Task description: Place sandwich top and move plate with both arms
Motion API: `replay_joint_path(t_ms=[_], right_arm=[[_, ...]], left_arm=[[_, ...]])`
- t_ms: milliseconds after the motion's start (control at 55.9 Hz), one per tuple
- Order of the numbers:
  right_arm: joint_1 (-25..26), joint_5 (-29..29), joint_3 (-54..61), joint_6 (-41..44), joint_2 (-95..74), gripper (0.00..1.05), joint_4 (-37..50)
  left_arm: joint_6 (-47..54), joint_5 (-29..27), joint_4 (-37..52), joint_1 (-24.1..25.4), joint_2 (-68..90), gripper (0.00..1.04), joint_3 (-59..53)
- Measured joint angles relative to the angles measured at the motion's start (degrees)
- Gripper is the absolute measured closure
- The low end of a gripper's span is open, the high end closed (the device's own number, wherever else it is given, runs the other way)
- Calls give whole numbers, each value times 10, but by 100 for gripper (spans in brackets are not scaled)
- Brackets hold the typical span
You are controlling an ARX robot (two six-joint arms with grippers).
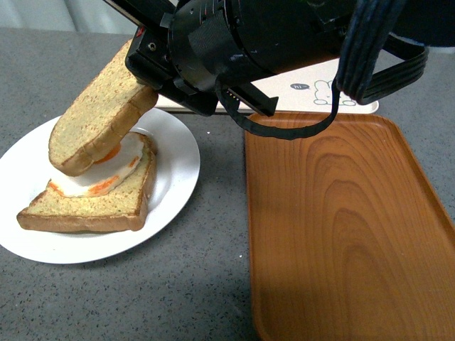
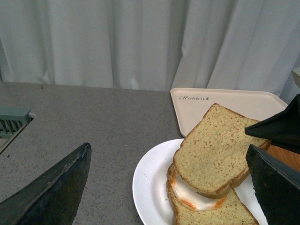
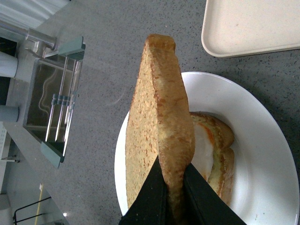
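Holding the sandwich top (image 1: 96, 114) tilted over the plate (image 1: 178, 153)

The round white plate sits on the grey counter (image 1: 213, 284) and carries a bread slice (image 1: 92, 209) with a fried egg (image 1: 96, 183) on it. The sandwich top leans over both, its lower end touching the egg and its other end raised. Just beside the plate lies an orange wood-grain tray (image 1: 341, 227), and a beige rabbit tray (image 1: 302, 99) lies behind them. The right gripper (image 3: 174, 176) reaches in from over the wood-grain tray, angled downward, its black fingers (image 3: 152, 197) clamped on the raised edge of the sandwich top. The left gripper (image 2: 168, 152) is held high above the counter, its fingers spread wide and grasping nothing.
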State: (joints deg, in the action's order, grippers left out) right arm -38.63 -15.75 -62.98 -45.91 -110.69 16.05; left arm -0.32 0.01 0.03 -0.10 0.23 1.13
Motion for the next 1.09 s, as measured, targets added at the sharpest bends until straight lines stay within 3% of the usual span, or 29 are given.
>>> replay_joint_path(t_ms=[788, 931, 1092], right_arm=[[-12, 10, 31, 26, -3, 100, 5], [-12, 14, 31, 41, -3, 76, 2], [-3, 38, 29, 59, -2, 39, -7]], left_arm=[[0, 0, 0, 0, 0, 6, 0], [0, 0, 0, 0, 0, 6, 0], [0, 0, 0, 0, 0, 6, 0]])
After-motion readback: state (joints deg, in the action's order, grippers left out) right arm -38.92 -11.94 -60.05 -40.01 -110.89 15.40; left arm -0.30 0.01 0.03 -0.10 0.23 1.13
